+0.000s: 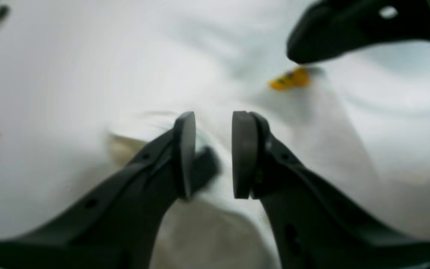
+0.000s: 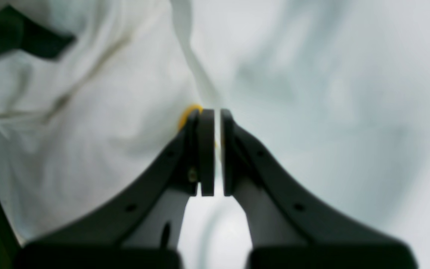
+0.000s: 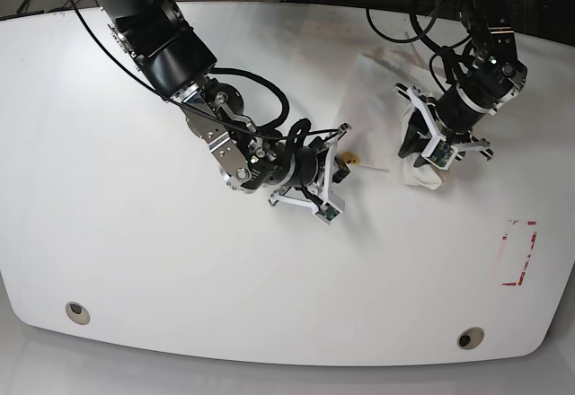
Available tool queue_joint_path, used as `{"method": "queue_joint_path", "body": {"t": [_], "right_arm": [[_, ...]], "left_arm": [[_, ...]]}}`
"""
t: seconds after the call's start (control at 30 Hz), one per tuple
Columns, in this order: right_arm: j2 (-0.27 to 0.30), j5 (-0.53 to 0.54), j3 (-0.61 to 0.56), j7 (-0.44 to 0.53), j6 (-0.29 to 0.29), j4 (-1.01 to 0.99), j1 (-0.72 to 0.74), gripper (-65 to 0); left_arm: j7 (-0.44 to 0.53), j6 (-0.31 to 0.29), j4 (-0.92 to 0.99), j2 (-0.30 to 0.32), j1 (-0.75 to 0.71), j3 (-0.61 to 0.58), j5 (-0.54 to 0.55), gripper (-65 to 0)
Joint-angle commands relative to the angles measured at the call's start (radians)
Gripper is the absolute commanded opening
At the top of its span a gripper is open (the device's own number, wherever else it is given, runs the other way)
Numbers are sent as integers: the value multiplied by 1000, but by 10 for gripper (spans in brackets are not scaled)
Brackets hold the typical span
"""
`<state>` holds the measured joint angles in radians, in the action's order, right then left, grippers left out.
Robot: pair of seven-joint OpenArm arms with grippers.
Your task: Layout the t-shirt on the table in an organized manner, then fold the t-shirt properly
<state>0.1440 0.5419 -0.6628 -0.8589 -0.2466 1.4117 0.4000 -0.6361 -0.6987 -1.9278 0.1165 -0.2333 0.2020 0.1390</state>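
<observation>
Spreading not yet finished: t-shirt [image 3: 377, 99] lies bunched on the table [image 3: 135, 260]. Right gripper [image 2: 217, 149] pinches cloth near the yellow emblem [image 1: 289, 79]; left gripper [image 1: 213, 153] is empty above the cloth, jaws slightly parted. Folding remains.

- The table [image 3: 135, 260] is a large glossy white top with rounded corners, filling most of the base view.
- A round grommet hole [image 3: 77, 311] sits near the near-left corner, and a second one [image 3: 469, 337] sits near the near-right corner.
- A red tape rectangle outline [image 3: 519, 253] is stuck to the surface close to the right edge, well apart from both holes.
- The white t-shirt [image 3: 377, 108] lies crumpled on the right half of the tabletop, toward the far edge, its small yellow emblem [image 3: 351, 158] showing at the cloth's near-left edge.
- Black cables trail past the far edge; whether they touch the top is unclear.
</observation>
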Motion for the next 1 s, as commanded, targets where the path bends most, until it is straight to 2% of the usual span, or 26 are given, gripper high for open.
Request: {"method": "queue_joint_path", "body": {"t": [0.0,0.23,0.57,0.97], "right_arm": [[-2,7,7,25,-6,15,17,-631],[-2,7,7,57,-4,11,-3,-631],[-4,7,7,57,-3,10,-9,-631],[-4,7,7,57,-3,15,-13,-631]], "left_arm": [[32,1,-20,-1,-10,-22,20,-503],[32,1,-25,-11,-73,-49,21,-503],[32,1,-22,-11,-91,-39,17,-503],[31,1,-19,9,-99,159,11,-503]]}}
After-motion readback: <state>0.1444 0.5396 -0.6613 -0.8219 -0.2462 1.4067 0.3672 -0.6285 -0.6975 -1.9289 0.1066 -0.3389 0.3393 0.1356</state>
